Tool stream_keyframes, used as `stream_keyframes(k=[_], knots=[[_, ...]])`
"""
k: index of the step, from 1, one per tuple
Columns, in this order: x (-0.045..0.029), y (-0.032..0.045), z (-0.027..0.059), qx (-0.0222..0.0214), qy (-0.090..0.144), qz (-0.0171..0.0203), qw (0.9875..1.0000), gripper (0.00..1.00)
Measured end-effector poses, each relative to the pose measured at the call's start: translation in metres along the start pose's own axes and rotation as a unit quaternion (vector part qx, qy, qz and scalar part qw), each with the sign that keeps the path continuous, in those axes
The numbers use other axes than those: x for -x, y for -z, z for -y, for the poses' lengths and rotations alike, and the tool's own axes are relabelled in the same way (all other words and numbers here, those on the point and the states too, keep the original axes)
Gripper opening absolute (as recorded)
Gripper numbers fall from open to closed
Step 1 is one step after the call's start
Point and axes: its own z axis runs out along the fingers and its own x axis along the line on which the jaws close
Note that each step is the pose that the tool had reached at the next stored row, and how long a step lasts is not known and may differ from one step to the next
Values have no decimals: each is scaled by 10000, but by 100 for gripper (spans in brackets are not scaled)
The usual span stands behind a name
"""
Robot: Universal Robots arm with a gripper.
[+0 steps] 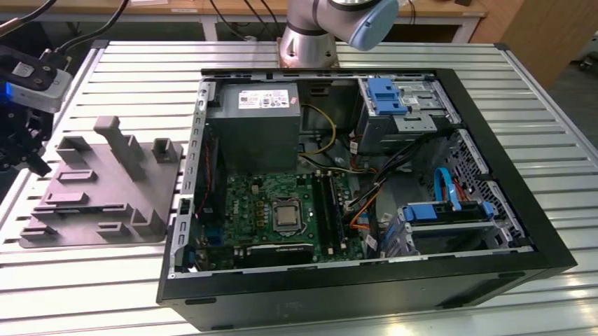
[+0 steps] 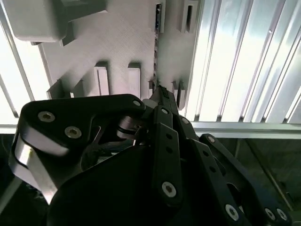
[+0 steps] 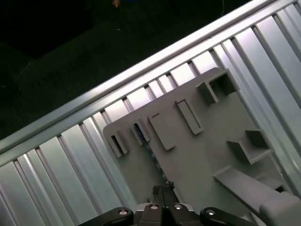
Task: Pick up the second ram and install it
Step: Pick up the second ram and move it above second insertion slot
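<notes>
The second ram (image 2: 155,61) stands on its edge in a slot of the grey fixture plate (image 2: 117,42), showing as a narrow dark bar. In the first wrist view the ram (image 3: 149,150) runs across the plate (image 3: 202,155) toward my fingertips. My gripper (image 2: 161,94) hangs above the ram's near end, in line with it, its fingertips drawn together with nothing between them. In the first wrist view the gripper (image 3: 162,188) looks the same. The exterior view has the gripper (image 1: 28,157) at its far left, over the left edge of the fixture plate (image 1: 103,203).
An open computer case (image 1: 523,241) lies on the slatted metal table (image 1: 112,294), right of the fixture in the exterior view. Inside are a green motherboard (image 1: 271,203) with long black slots (image 1: 327,203), a power supply (image 1: 252,126), cables and blue drive brackets.
</notes>
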Motion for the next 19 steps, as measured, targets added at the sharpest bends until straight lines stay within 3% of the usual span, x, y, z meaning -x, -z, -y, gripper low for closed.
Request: stream_keyframes(k=[5, 10, 15, 19], knots=[[0, -10, 1, -3, 449, -19, 9990, 10], [0, -20, 1, -7, 906, -38, 9959, 10], [0, -31, 1, -10, 1360, -57, 9907, 10], [0, -35, 2, -20, 1714, -69, 9852, 10]])
